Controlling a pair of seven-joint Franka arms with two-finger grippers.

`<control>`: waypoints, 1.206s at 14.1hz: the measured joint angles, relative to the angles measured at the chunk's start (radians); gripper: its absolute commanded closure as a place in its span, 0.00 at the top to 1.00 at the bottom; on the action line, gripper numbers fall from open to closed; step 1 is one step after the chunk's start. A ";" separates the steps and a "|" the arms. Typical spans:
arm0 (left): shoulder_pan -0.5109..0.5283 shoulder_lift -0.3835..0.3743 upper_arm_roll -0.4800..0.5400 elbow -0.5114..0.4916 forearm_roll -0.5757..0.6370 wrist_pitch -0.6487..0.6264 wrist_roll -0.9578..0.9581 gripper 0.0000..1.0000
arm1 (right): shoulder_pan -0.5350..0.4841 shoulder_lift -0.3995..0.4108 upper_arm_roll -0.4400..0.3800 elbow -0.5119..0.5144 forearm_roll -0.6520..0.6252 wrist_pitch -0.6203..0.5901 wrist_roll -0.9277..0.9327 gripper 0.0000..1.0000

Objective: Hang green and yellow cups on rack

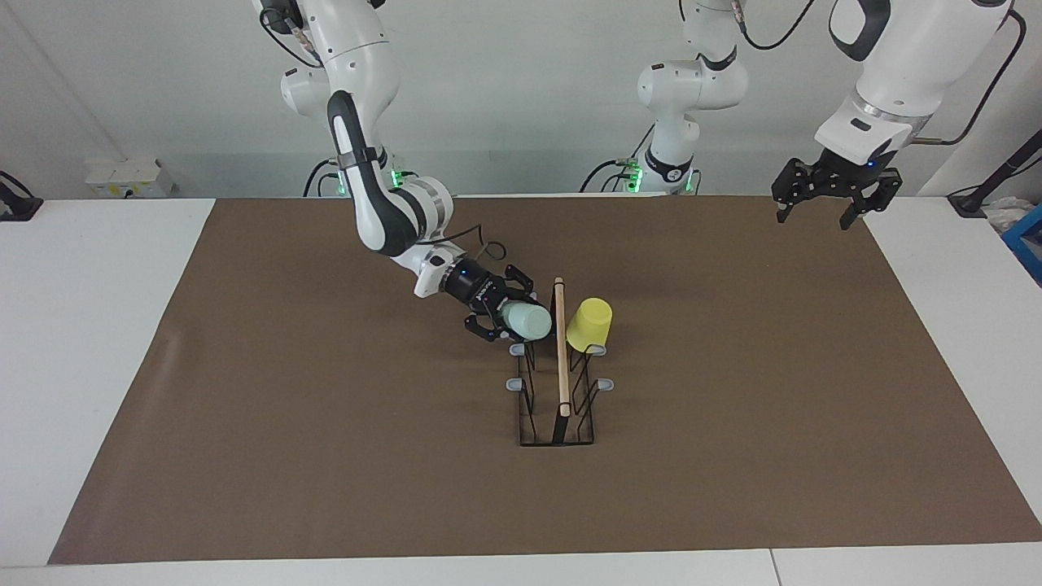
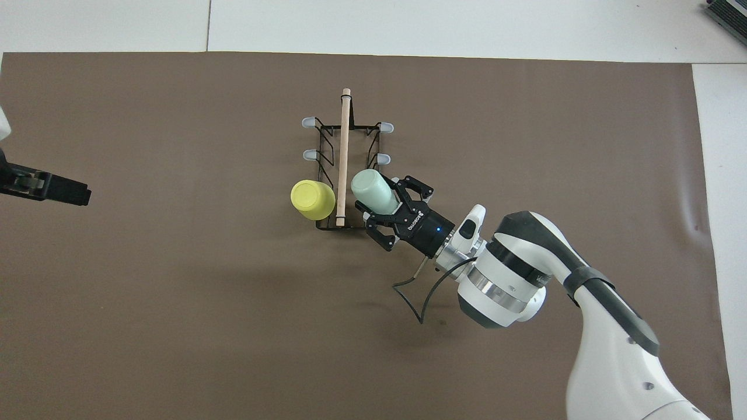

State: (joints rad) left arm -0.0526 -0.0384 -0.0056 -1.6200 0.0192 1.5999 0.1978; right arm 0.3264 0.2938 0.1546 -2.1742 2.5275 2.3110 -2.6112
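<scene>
Mint-green cup [image 1: 527,321] — tilted, gripped by the right gripper [image 1: 506,317] — beside the yellow cup [image 1: 588,325] on the rack [image 1: 560,382].

A brown mat [image 1: 326,456] covers the white table [image 1: 98,342] before a pale wall [image 1: 529,81].

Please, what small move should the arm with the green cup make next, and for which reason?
Probably the right gripper should open and draw back. The green cup sits tilted at the rack, at its end nearest the robots, beside the wooden dowel, seemingly already on a prong. The yellow cup hangs across the dowel from it. The left gripper waits, raised over the left arm's end of the table.
</scene>
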 measured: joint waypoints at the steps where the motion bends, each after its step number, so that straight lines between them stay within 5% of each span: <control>1: 0.000 0.000 0.000 0.000 0.000 0.000 0.000 1.00 | 0.002 0.003 0.002 -0.003 0.000 0.020 0.000 1.00; 11: 0.000 0.000 0.000 0.000 0.000 0.000 0.000 1.00 | 0.009 0.003 0.008 -0.001 -0.021 0.336 -0.005 1.00; 17: 0.000 0.000 0.000 -0.001 0.000 0.000 0.000 1.00 | -0.062 -0.009 0.004 0.001 -0.343 0.421 -0.010 1.00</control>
State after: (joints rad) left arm -0.0524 -0.0386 -0.0058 -1.6207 0.0192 1.5999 0.1978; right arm 0.2649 0.2845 0.1582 -2.1729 2.1850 2.7316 -2.6208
